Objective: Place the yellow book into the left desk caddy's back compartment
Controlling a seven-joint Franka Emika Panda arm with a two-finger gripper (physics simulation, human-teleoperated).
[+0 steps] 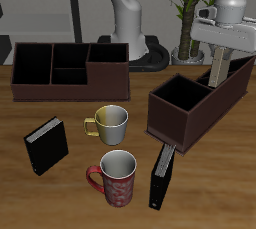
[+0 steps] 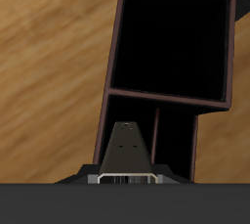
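My gripper is shut on the yellow book, a thin tan book that hangs upright from the fingers. It is over the far part of the left desk caddy, the dark brown box turned diagonally. The book's lower end is about level with the caddy's rim, close to the back compartment. In the wrist view the gripper holds the book, seen edge-on above the caddy's narrow sections. The big square near section lies beyond. The gripper hides the far end there.
A second brown caddy stands squarely farther along the table's back. A pale yellow mug and a red patterned mug stand mid-table. One black book stands near them and another leans by the diagonal caddy's near corner. A plant stands behind.
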